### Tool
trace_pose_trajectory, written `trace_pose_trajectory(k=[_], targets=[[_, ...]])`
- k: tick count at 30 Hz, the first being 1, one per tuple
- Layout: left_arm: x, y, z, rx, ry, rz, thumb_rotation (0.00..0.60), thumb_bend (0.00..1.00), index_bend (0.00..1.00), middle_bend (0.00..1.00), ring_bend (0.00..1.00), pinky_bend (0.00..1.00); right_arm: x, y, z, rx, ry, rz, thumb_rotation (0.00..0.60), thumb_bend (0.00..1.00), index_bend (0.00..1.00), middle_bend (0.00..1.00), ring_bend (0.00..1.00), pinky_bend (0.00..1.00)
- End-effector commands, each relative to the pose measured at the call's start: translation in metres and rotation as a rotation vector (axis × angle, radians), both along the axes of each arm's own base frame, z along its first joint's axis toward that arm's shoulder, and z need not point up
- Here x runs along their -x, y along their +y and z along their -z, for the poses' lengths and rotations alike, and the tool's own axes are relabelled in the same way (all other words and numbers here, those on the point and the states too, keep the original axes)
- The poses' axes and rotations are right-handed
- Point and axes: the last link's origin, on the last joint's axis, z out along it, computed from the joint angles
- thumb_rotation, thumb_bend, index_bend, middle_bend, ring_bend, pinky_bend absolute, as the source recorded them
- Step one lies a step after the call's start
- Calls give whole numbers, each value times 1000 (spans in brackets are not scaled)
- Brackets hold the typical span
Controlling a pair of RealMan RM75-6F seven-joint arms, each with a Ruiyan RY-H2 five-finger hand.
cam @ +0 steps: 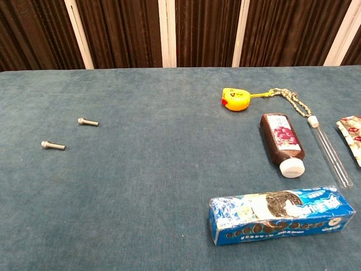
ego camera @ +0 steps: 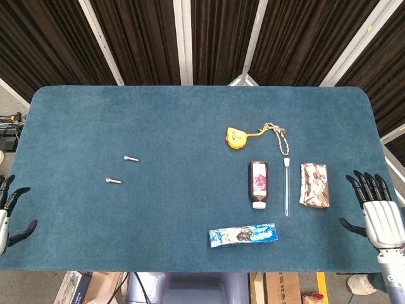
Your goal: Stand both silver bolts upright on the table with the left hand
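Note:
Two silver bolts lie flat on the blue table [ego camera: 190, 120], heads to the left. The farther bolt [ego camera: 131, 158] [cam: 87, 122] is up and right of the nearer bolt [ego camera: 113, 181] [cam: 53, 145]. My left hand [ego camera: 9, 215] shows only at the left edge of the head view, fingers spread, holding nothing, well left of and below the bolts. My right hand [ego camera: 378, 209] hovers at the table's right edge, fingers apart and empty. Neither hand appears in the chest view.
On the right half lie a yellow toy on a cord [ego camera: 236, 137], a brown bottle [ego camera: 258, 183], a glass tube [ego camera: 286, 187], a patterned packet [ego camera: 314, 185] and a blue cookie pack [ego camera: 243, 234]. The table's left edge [ego camera: 16, 190] runs beside my left hand.

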Motion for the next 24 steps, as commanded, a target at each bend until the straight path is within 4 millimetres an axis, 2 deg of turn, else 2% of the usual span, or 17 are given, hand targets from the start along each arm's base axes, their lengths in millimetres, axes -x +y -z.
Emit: trace_pose_trajectory(k=[1, 10, 14, 18, 22, 24], targets=[[1, 5, 3, 13, 7, 5, 600, 372, 238, 3, 0, 0, 0, 0, 1, -4, 1, 2, 600, 114, 130, 91, 47, 0], [0, 20, 13, 88, 11, 52, 600, 371, 267, 3, 0, 0, 3, -1, 1, -14, -6, 25, 600, 114, 130, 91, 47, 0], [-11, 53, 14, 100, 103, 77, 600, 371, 267, 3, 0, 0, 5, -2, 1, -11, -6, 35, 600, 114, 130, 91, 47, 0], [-29, 99, 17, 139, 162, 75, 600, 371, 265, 5, 0, 0, 5, -2, 4, -26, -4, 38, 600, 114, 130, 91, 47, 0], [-53, 146, 27, 188, 215, 76, 600, 371, 268, 12, 0, 0, 5, -3, 8, -32, 12, 47, 600, 114, 130, 91, 47, 0], [-61, 162, 34, 195, 241, 75, 600, 371, 271, 14, 0, 0, 6, -4, 9, -35, 17, 53, 600, 114, 130, 91, 47, 0]])
